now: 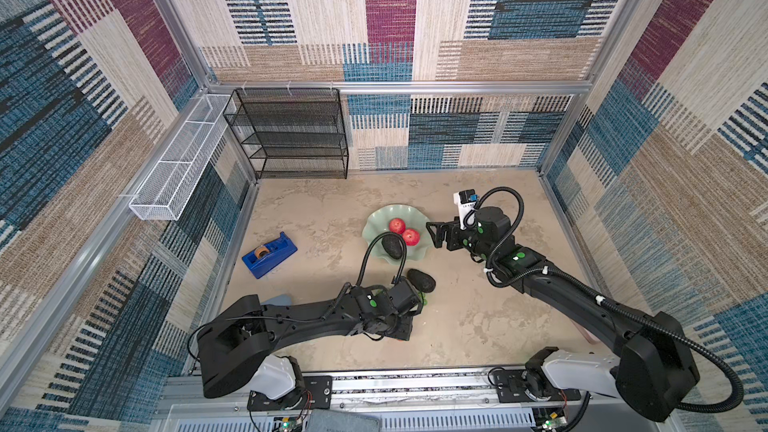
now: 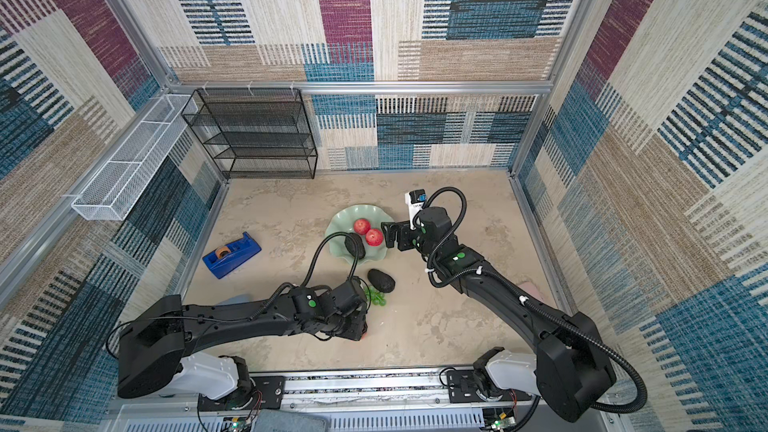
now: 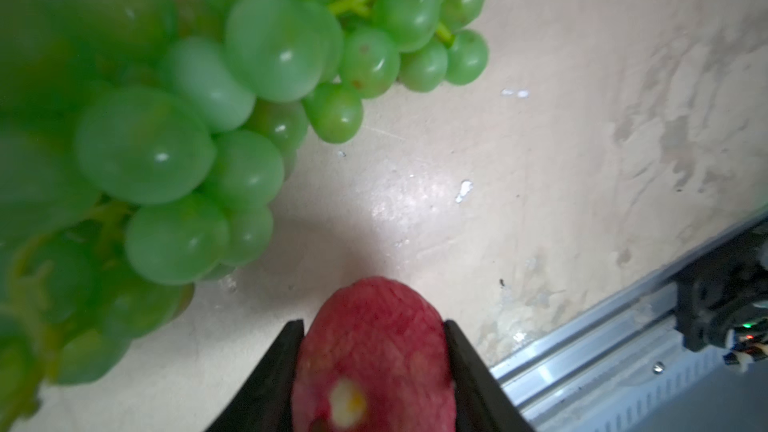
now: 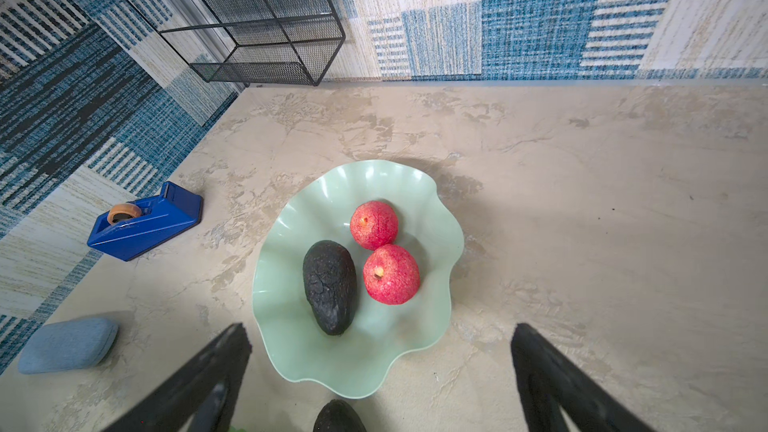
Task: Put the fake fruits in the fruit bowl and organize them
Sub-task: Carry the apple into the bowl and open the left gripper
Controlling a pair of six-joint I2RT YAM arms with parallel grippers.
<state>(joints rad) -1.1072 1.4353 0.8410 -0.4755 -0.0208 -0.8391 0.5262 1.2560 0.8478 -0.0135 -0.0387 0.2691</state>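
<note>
Plainly clenched, at the left gripper (image 3: 372, 328), on a red apple (image 3: 374, 367): black fingers (image 3: 270, 388) pressed against both of its sides, pale stem end turned toward the wrist camera. Kept close to the bench (image 1: 478, 317), toward the middle of the front edge, with the aluminium rail (image 3: 582, 367) near by in the left wrist view. Hidden under the wrist in both top views, so no telling whether lifted or resting on the surface.

Just beside that grip, on the side toward the back edge: the green grapes (image 3: 187, 126), lying on the bench, parted from the red apple by a strip of bare surface, and showing past the wrist in a top view (image 2: 376, 299). Just beyond the grapes, the loose avocado (image 1: 421, 280), on the bench just outside the front rim of the fruit bowl (image 1: 376, 218).

Around mid-bench, a little toward the back edge: the fruit bowl itself, holding a back apple (image 4: 374, 225) and a front apple (image 4: 391, 274), touching each other, plus a second avocado (image 4: 330, 286) lying just beside the front apple, on the side toward the left edge.

At the right gripper (image 4: 380, 330): spread wide, nothing between the fingers, hanging above the bowl's right rim, well apart from the fruit inside and from the held apple.

Off toward the left edge, well apart from the bowl: a blue tape dispenser (image 1: 269, 254).
</note>
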